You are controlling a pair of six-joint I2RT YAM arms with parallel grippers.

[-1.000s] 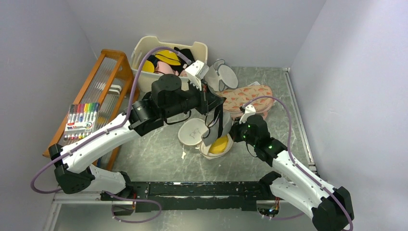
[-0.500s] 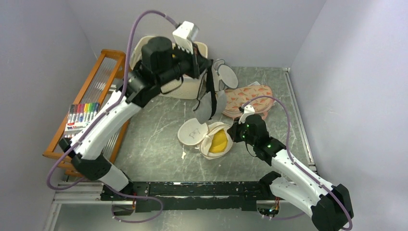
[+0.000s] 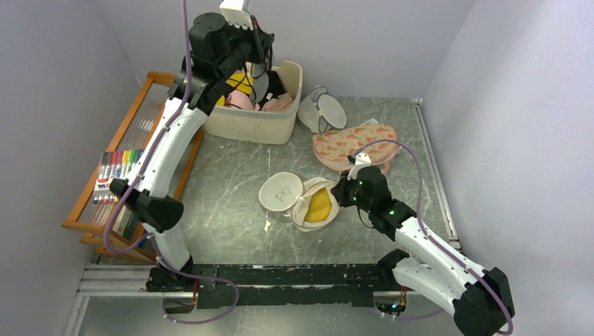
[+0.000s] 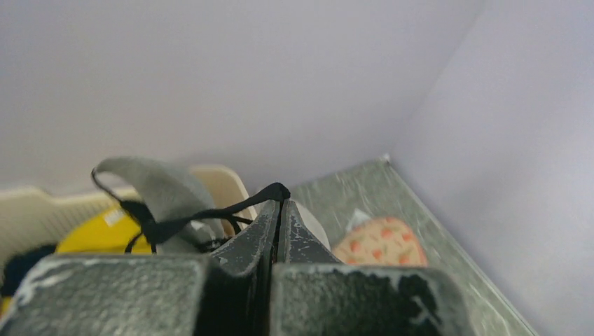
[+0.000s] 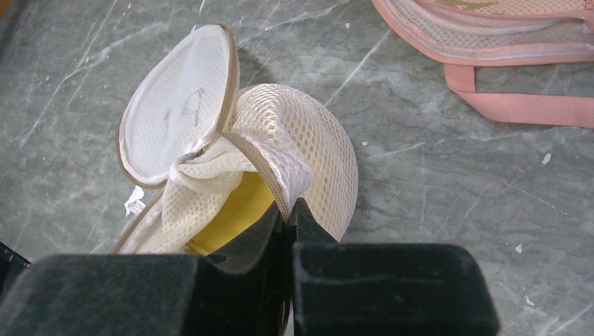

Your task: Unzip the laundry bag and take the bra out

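A: How far along is it?
B: Mostly done, I'd say. At the back left, the left gripper [image 4: 279, 204] is pinched tight on the black strap of a grey bra [image 4: 160, 187], which hangs over the cream basket [image 3: 252, 129] of clothes.
A: And the laundry bag?
B: The laundry bag [image 5: 308, 140] lies mid-table, unzipped, lid flipped open, something yellow [image 5: 235, 213] inside. The right gripper [image 5: 288, 210] is clamped on its mesh rim.
A: What's left?
B: Releasing the bra — probably into the basket — and perhaps dealing with that yellow piece.

The laundry bag [image 5: 308, 147] is white mesh, cream-rimmed; the bra [image 4: 164, 189] is grey with black straps.
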